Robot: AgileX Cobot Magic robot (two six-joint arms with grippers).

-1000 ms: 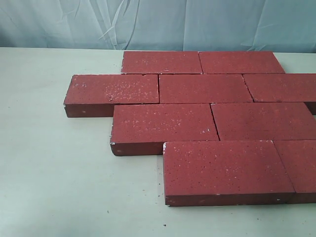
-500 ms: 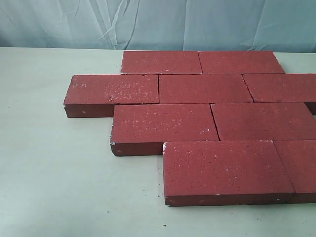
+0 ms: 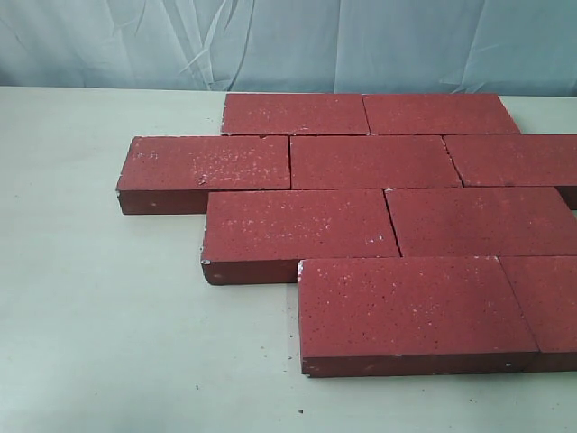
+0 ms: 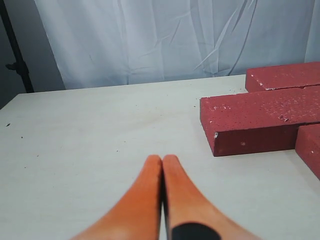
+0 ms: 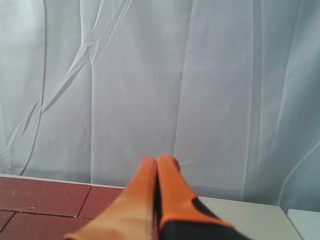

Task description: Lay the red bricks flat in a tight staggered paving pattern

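Several red bricks (image 3: 374, 162) lie flat and close together in four staggered rows on the pale table (image 3: 90, 307), right of centre in the exterior view. No gripper shows in that view. The left wrist view shows my left gripper (image 4: 162, 159) shut and empty above bare table, with the end of a red brick (image 4: 260, 120) off to one side, well apart from it. My right gripper (image 5: 159, 161) is shut and empty, raised against the curtain, with red bricks (image 5: 45, 197) lying below and beside it.
A white curtain (image 3: 288, 41) hangs along the far edge of the table. The bricks run out of the exterior view at the right edge. A dark stand (image 4: 15, 55) shows at the side in the left wrist view.
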